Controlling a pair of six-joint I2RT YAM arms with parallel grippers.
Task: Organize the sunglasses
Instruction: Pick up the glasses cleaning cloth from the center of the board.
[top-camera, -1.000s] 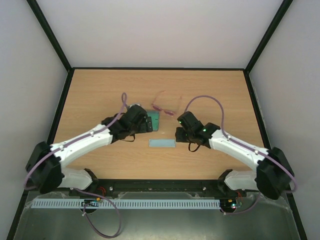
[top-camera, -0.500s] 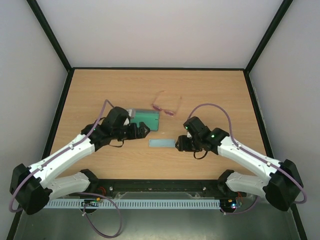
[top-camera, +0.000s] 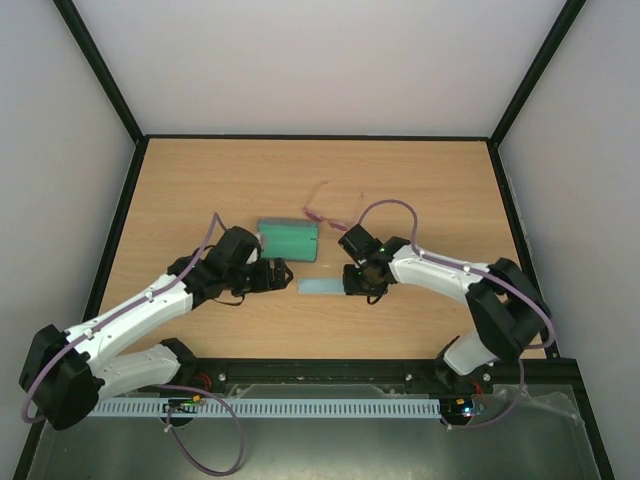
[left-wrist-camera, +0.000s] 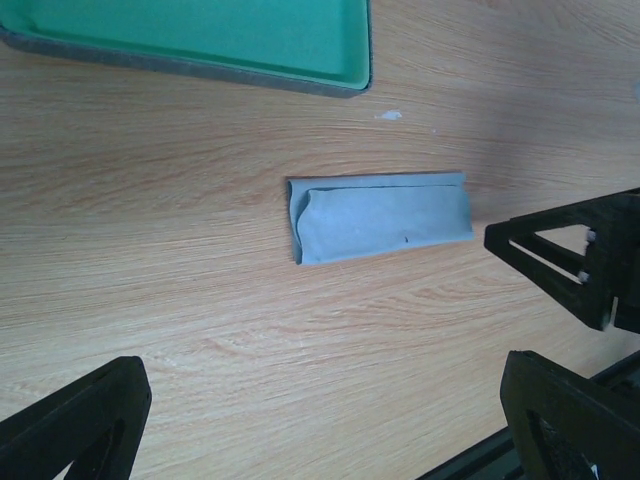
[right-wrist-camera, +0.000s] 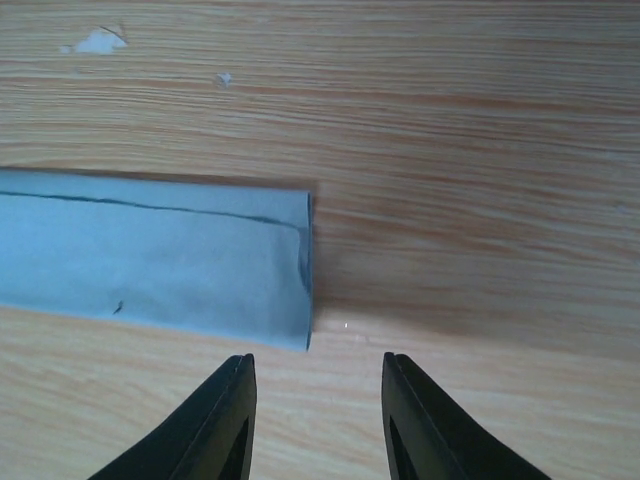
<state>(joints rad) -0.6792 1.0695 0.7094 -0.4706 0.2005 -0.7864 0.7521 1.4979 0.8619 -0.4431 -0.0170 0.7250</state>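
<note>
Both claws are empty, the left claw spread wide and the right claw parted narrowly at the folded cloth, while the sunglasses lie by the open case, off its far right corner.

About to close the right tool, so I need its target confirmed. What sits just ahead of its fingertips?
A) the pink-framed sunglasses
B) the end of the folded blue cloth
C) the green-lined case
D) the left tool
B: in the right wrist view the end of the folded blue cloth lies on the table just ahead of the right tool, whose fingers are parted with nothing between them.
</note>
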